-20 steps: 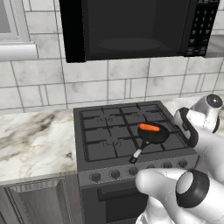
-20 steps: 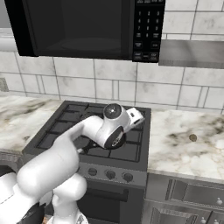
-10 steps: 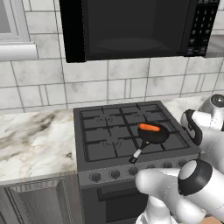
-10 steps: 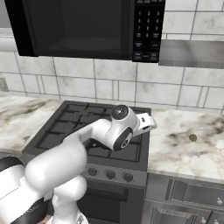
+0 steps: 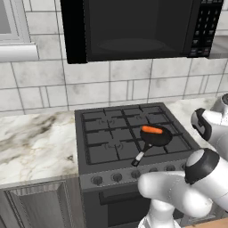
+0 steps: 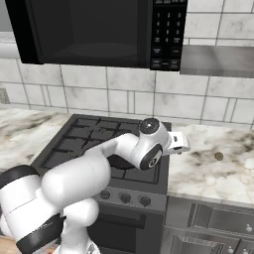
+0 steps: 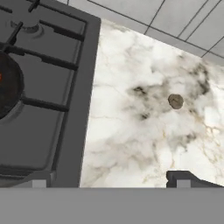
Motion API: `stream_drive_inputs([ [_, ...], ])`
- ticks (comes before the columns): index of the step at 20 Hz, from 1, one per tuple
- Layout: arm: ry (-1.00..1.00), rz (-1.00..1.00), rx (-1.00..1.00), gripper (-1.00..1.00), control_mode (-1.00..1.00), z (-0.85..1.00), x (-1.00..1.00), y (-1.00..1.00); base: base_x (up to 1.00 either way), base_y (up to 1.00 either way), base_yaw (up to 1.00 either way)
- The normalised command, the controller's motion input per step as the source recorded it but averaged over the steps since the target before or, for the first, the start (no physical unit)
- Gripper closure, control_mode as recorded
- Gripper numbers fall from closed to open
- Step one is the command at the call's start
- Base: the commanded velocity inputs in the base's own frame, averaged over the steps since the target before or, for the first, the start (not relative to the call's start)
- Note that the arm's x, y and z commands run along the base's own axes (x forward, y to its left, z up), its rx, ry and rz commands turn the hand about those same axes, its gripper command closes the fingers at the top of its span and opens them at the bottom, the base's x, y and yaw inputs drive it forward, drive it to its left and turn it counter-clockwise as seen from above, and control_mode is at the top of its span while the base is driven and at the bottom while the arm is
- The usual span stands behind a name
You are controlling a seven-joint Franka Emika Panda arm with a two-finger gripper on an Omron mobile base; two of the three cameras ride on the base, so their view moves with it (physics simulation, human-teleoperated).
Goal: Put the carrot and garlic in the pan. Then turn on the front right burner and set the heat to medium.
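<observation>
A: Where are the things of the task at this moment?

B: The carrot [image 5: 152, 130] lies already inside the pan [image 5: 156, 136], and the pan stands on the front right burner [image 5: 165, 143] of the stove [image 5: 107, 147]. The garlic [image 7: 176, 101] is not in it yet. It sits alone on the marble surface [image 7: 131, 131], well apart from the stove's right edge.

A: And what has just changed?

B: The arm has swung to the right during the last second. Before, the hand was over the stove, near the pan. Now, in the right base view, the gripper [image 6: 179, 145] reaches past the stove's edge and hangs above the surface, on the way toward the garlic [image 6: 218, 156]. The carrot and the pan have not moved.

A: How are the fingers?

B: They are spread wide and they hold nothing. In the hand view two dark finger tips rise at the bottom, and the garlic is ahead of it, not yet between the fingers.

A: So what does it mean for the task?

B: I judge that the carrot step is finished and the garlic step is starting. The hand must go further over the bulb and come down on it. The burner knob comes after that.
</observation>
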Motion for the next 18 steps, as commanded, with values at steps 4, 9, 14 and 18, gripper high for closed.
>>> stream_drive_inputs([
  [4,0.0,-0.13,0.08,-1.0,-1.0,0.0,0.0,-0.42,0.0,0.0,0.0],
  [9,0.0,-0.14,0.06,-1.0,-1.0,0.0,0.0,-0.36,0.0,0.0,0.0],
  [14,-0.02,-0.16,0.05,-1.0,-1.0,0.0,0.0,-0.36,0.0,0.0,0.0],
  [18,0.0,-0.14,0.03,-1.0,-1.0,0.0,0.0,-0.29,0.0,0.0,0.0],
])
